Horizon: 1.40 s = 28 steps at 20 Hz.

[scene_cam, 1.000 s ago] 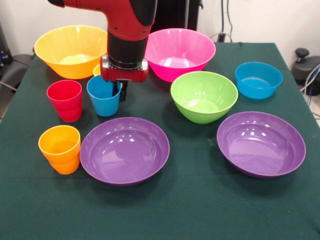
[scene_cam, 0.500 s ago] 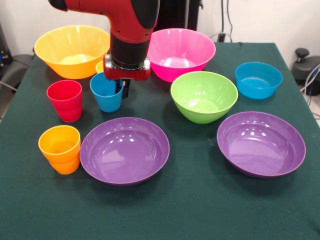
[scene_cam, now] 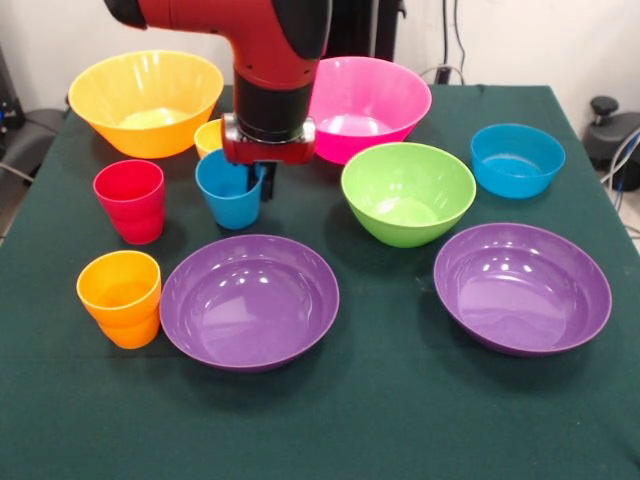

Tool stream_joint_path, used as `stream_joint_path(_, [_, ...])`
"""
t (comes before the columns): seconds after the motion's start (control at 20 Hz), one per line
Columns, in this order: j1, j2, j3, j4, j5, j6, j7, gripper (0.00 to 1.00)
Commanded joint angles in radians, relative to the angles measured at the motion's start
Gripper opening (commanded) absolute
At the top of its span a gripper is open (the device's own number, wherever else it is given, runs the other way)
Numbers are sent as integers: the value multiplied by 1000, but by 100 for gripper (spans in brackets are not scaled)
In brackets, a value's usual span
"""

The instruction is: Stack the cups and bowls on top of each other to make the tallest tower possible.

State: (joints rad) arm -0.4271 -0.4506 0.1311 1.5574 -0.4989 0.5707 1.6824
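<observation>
Blue cup (scene_cam: pixel 230 190) has shifted since a sec ago: it sat close to the red cup (scene_cam: pixel 130 200), now it is further toward the lime green bowl (scene_cam: pixel 408 193) and a bit higher in the front view. The yellow cup (scene_cam: pixel 209 137), mostly hidden behind it before, now shows by the orange-yellow bowl (scene_cam: pixel 146 101). The gripper (scene_cam: pixel 262 178) moved with the blue cup; one of the fingers (scene_cam: pixel 271 180) sits outside the cup's rim on the green-bowl side, the other appears to be inside. You should read that as pinching the cup wall, though the wrist block hides most of the contact.

Judgement: cup looks still on the surface and being slid along; I can't confirm any gap under its base from this view.

Status of the rest:
- Orange cup (scene_cam: pixel 120 298) beside near purple bowl (scene_cam: pixel 250 301), both untouched.
- Second purple bowl (scene_cam: pixel 522 287), small blue bowl (scene_cam: pixel 517 158), pink bowl (scene_cam: pixel 364 105) in same places.
- No tower yet; nothing stacked.

Meaning for the task: first piece is in hand, so stacking has only begun. Risk: a one-wall pinch lets the cup tilt; watch it on set-down.
</observation>
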Motion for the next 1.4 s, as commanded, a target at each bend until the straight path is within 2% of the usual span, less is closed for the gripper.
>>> stream_joint_path(0.05, [-2, -3, 163, -50, 32, 71, -97, 0])
stream_joint_path(0.35, [0, -14, 194, -82, 44, 125, -115, 0])
stream_joint_path(0.85, [13, -37, 200, -117, 66, 228, -108, 0])
stream_joint_path(1.4, [54, 24, 212, -171, 68, 167, -8, 0])
